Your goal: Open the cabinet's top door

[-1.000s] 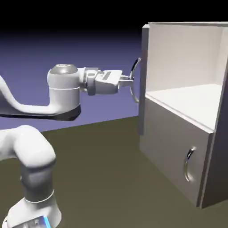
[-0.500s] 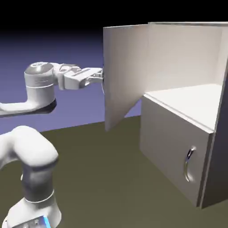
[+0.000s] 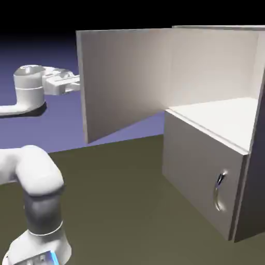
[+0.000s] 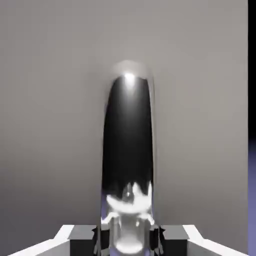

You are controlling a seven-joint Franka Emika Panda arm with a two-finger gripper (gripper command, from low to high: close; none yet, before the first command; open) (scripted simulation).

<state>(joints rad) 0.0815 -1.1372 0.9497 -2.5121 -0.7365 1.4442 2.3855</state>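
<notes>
The top door [image 3: 124, 80] stands swung wide open, filling the upper middle of the exterior view as a broad pale panel hinged at the cabinet [image 3: 207, 171] on the right side of the frame. Behind it the upper compartment shows a pale interior with a flat shelf floor. Below, at the lower right, the shorter lower panel [image 3: 199, 178] is shut, its small curved handle [image 3: 219, 190] near the panel's right edge.

The hand [image 3: 72, 83] sits at the upper left, reaching in level from the arm [image 3: 28, 90] and meeting the door's far edge, where the panel hides its tips. In the hand view the silver bow handle [image 4: 128, 160] rises large and shiny up the middle of the frame against the flat grey door face, and the two grey fingertips [image 4: 82, 235] at the bottom edge press close against either side of it, clamped onto the handle. The olive surface [image 3: 114, 207] spreads across the lower part of the exterior view.
</notes>
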